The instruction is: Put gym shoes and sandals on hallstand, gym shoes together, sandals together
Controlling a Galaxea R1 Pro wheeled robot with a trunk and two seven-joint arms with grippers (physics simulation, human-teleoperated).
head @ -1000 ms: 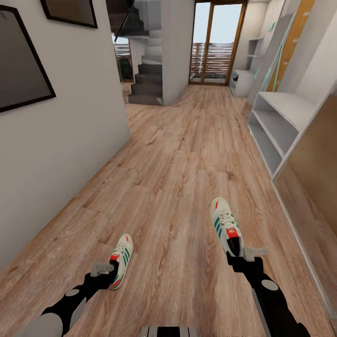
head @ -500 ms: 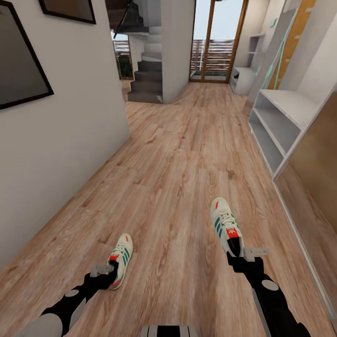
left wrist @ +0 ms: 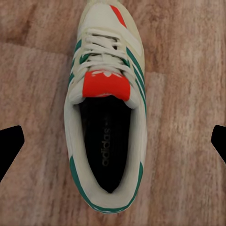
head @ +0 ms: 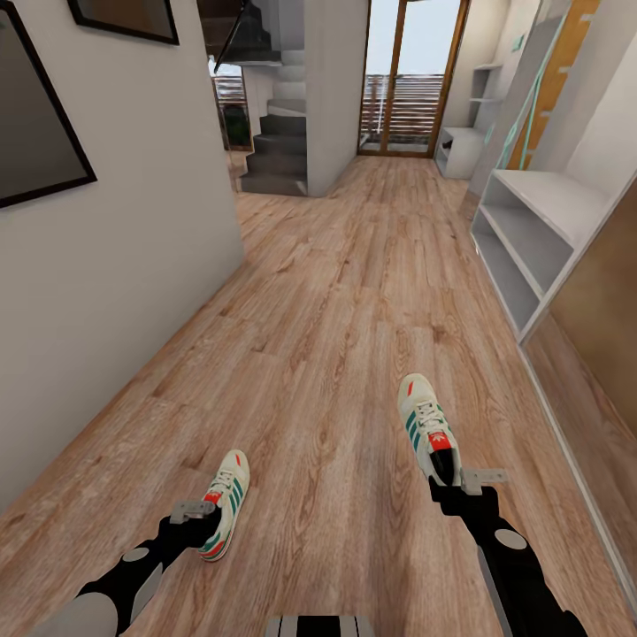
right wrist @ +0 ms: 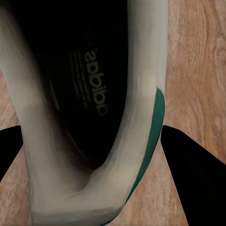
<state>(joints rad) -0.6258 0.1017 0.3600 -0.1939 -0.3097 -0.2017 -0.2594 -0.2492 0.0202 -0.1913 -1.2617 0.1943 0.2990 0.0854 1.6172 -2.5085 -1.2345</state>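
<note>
Of the two cream gym shoes with green stripes, only the left one lies on the corridor floor [head: 327,354]. The left gym shoe [head: 226,502] lies flat under my left gripper [head: 196,518], sole down, laces and red tongue up. In the left wrist view this shoe [left wrist: 106,108] sits between the fingertips [left wrist: 10,146], which stand wide apart and clear of it, so the left gripper [left wrist: 113,143] is open. My right gripper [head: 449,482] is at the heel of the right gym shoe [head: 426,429]. Its fingers [right wrist: 188,179] press both sides of the heel [right wrist: 136,141]. The two sandals are out of view.
The pale grey hallstand [head: 531,230] with open shelves runs along the right wall, ahead of the right shoe. A white wall [head: 115,265] with dark frames bounds the left. Stairs [head: 279,150] and a glass door [head: 411,80] close the far end.
The left gym shoe has shifted slightly toward me and now lies flatter, clear of the left gripper's fingers. The view has tilted a little. The right gripper and its shoe hold still.
</note>
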